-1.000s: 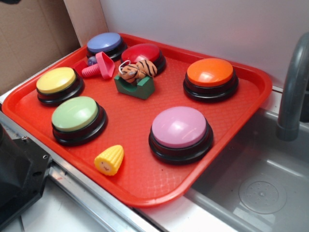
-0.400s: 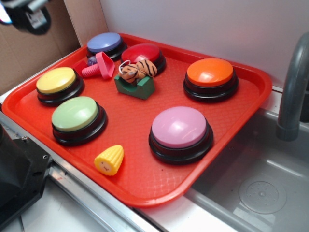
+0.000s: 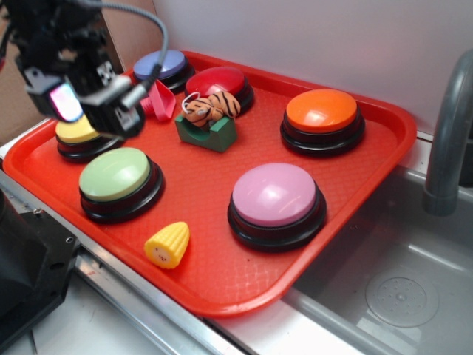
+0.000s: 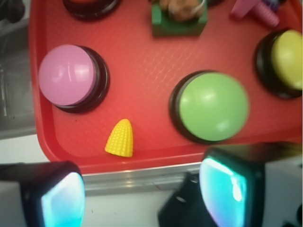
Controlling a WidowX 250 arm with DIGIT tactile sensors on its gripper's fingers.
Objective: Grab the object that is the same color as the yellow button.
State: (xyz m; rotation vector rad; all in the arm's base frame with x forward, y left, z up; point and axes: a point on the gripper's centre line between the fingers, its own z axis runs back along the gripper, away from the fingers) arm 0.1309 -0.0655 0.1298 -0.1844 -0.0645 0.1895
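Observation:
A small yellow corn-cob toy (image 3: 168, 245) (image 4: 120, 138) lies near the front edge of the red tray (image 3: 244, 299), between the green and pink buttons. The yellow button (image 3: 74, 135) (image 4: 288, 59) sits at the tray's left side, partly covered in the exterior view by my gripper (image 3: 92, 111) (image 4: 142, 194). The gripper hangs above the tray's left part, well away from the corn toy. It is open, and nothing is between its glowing pads (image 4: 61, 201).
On the tray also stand green (image 3: 117, 174), pink (image 3: 275, 194), orange (image 3: 322, 111), red (image 3: 220, 80) and blue (image 3: 159, 65) buttons. A tiger toy on a green block (image 3: 211, 118) and a pink screw toy (image 3: 161, 100) lie at the back. A sink (image 3: 399, 288) and grey faucet (image 3: 447, 133) are right.
My gripper has come in from the upper left corner and moved down and right, so it now covers part of the yellow button. The objects on the tray have not moved.

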